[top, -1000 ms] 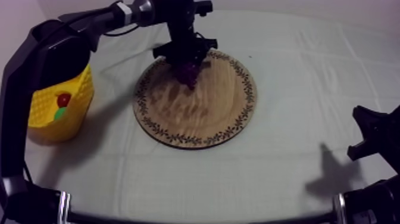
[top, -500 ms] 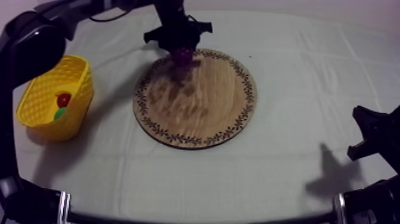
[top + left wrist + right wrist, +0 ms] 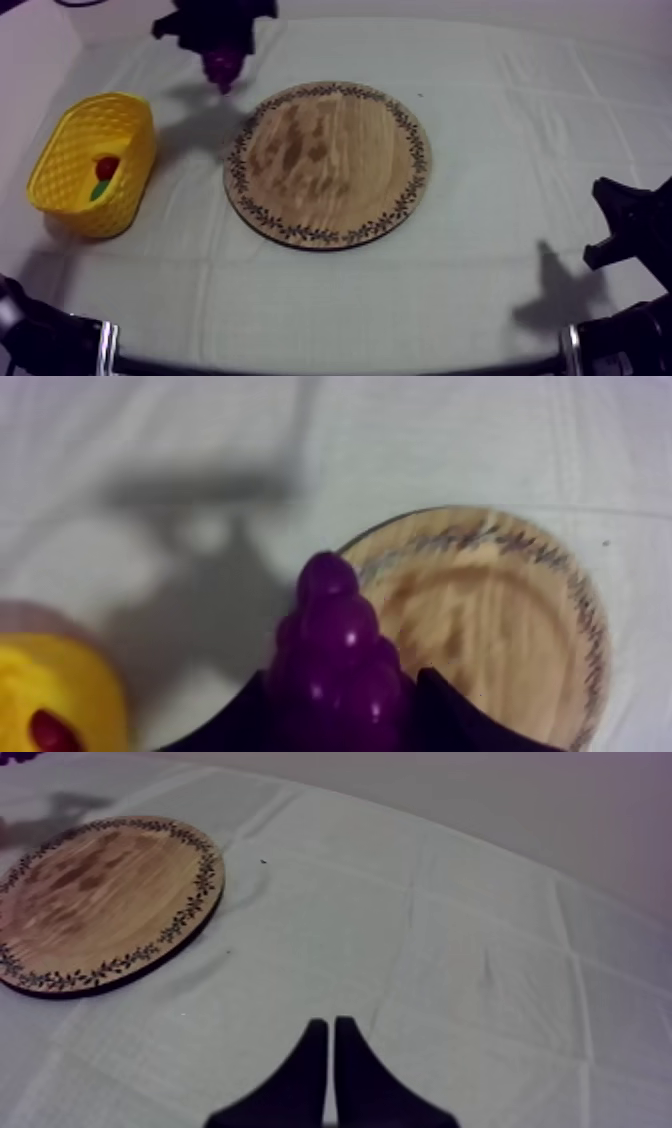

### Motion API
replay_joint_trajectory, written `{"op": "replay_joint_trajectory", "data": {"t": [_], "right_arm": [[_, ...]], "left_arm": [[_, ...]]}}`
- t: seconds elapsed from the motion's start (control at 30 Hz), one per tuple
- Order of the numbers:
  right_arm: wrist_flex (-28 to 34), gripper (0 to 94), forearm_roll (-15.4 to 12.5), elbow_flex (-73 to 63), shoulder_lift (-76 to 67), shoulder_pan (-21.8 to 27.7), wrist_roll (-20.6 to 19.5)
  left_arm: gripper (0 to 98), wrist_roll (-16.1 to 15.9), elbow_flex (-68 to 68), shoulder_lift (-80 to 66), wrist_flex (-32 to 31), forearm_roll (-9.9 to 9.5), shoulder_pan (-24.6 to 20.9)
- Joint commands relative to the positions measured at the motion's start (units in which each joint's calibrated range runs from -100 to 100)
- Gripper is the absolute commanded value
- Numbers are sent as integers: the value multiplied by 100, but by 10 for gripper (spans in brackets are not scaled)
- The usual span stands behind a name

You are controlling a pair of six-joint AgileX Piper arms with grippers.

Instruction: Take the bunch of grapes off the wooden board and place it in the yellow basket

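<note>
Top view: the left tool (image 3: 220, 52) grips the bunch of grapes (image 3: 222, 70) above the table (image 3: 500, 110), beside the wooden board (image 3: 340, 170), apart from the yellow basket (image 3: 130, 182). The right tool (image 3: 331, 1024) is pressed closed, empty.

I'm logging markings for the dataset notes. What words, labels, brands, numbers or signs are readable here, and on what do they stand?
None: no word, number, label or brand can be read anywhere.
The wooden board bears only a leaf-like pattern round its rim, not letters.
The yellow basket, the bunch of grapes and the cloth carry no marking.
</note>
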Motion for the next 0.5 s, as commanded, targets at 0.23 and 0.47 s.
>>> {"op": "replay_joint_trajectory", "data": {"t": [0.23, 0.47], "right_arm": [[0, 4, 1, -3, -1, 2, -3], [0, 4, 1, -3, -1, 2, -6]], "left_arm": [[364, -505, 2136, -2360, -184, -247, -542], [361, -779, 2282, -2800, -322, -414, -1028]]}}
